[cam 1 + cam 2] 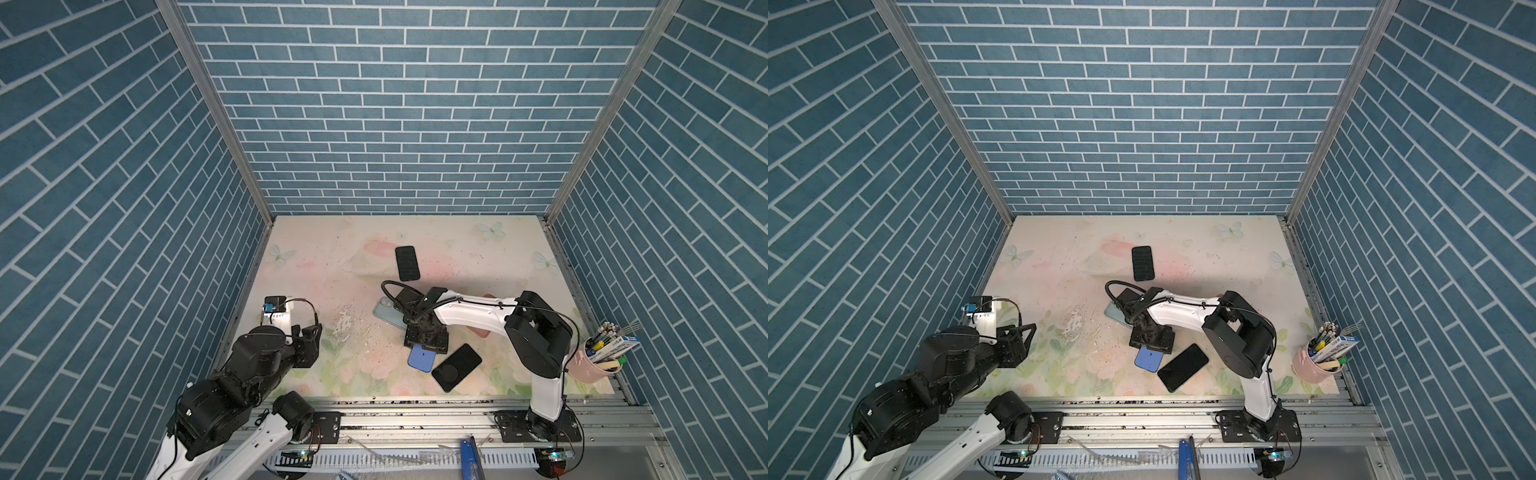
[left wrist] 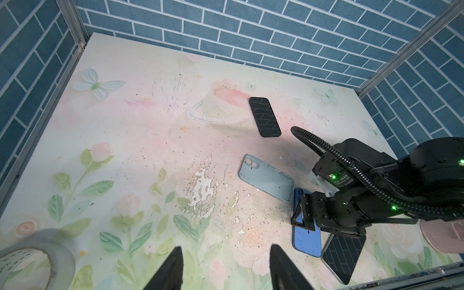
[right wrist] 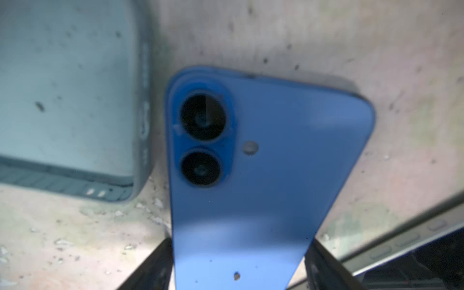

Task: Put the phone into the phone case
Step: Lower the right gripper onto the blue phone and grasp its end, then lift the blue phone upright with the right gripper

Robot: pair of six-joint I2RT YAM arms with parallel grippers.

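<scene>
My right gripper [image 3: 239,253] straddles the long edges of the blue phone [image 3: 276,163], probably the surest hold on something stiff and slippery; whether it pinches, I cannot tell.

The floral bench [image 1: 457,257] is enclosed by blue brick-patterned walls [image 1: 395,104]; aluminium posts [image 1: 216,108] are seen upper left and right.

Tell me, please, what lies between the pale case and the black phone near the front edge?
The blue phone, back up, with the right claw astride it. The left wrist view shows it between the pale case and the black phone.
</scene>
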